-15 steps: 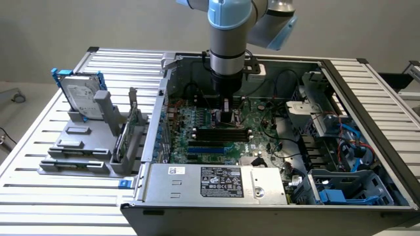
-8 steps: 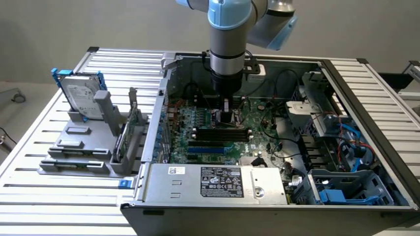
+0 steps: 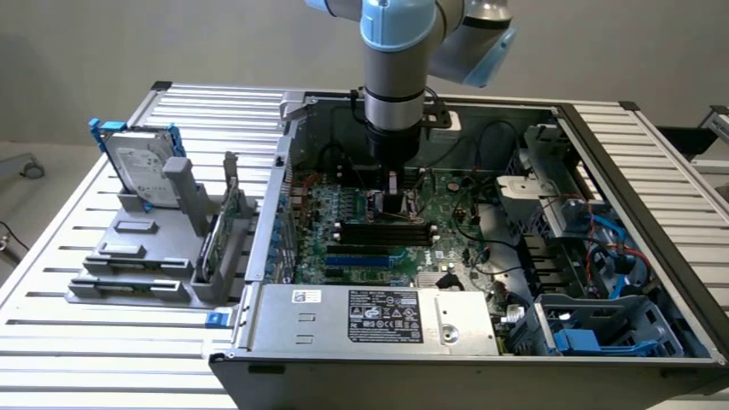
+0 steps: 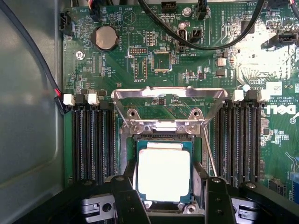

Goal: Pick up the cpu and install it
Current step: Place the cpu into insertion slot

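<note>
gripper (image 4: 167,196) straddles cpu (image 4: 163,175) over open socket (image 4: 162,138) (clamped or released: cannot tell) | keep chip level, corners aligned

Open grey metal computer case (image 3: 341,384) lying on a slatted aluminium counter (image 3: 68,342), with a green circuit board (image 3: 456,213) (image 4: 187,70) across its floor. On that board, rows of long black memory slots (image 3: 385,232) (image 4: 91,140), a round silver coin battery (image 4: 106,37) and white lettering (image 4: 287,109); thin black cables (image 4: 210,47) looping above. Silver box-shaped power supply with a black label (image 3: 307,325) at the case's near edge, a blue plastic caddy (image 3: 575,342) beside it toward the exterior view's right. At the exterior view's left, outside the case, a silver-labelled hard drive in a blue frame (image 3: 142,166) upright in a grey plastic holder (image 3: 142,256).
</note>
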`<state>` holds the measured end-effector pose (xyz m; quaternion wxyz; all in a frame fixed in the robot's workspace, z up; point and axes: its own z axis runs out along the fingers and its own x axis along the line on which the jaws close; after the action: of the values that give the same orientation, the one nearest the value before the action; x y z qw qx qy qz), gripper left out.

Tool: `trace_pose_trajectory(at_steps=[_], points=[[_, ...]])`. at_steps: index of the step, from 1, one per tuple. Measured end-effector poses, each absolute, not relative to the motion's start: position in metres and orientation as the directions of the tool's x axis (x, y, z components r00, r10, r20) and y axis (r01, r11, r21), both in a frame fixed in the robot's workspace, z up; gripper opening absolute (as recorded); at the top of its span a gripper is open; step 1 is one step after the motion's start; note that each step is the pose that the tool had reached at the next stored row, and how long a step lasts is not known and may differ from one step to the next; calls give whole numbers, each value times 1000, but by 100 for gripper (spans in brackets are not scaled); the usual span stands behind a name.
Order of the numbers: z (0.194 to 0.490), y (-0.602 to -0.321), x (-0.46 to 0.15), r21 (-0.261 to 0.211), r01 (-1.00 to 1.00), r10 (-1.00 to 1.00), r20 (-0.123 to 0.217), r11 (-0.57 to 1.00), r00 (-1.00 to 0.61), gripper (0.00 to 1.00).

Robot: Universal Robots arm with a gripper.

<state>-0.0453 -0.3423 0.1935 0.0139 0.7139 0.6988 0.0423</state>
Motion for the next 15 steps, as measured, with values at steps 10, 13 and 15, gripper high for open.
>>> trace_pose_trajectory(at_steps=[10, 13, 15], points=[[193, -342, -45, 83, 996, 999, 39, -19, 16, 56], [193, -342, -45, 83, 996, 999, 37, -19, 16, 62], [193, -342, -45, 83, 996, 999, 36, -19, 16, 62]])
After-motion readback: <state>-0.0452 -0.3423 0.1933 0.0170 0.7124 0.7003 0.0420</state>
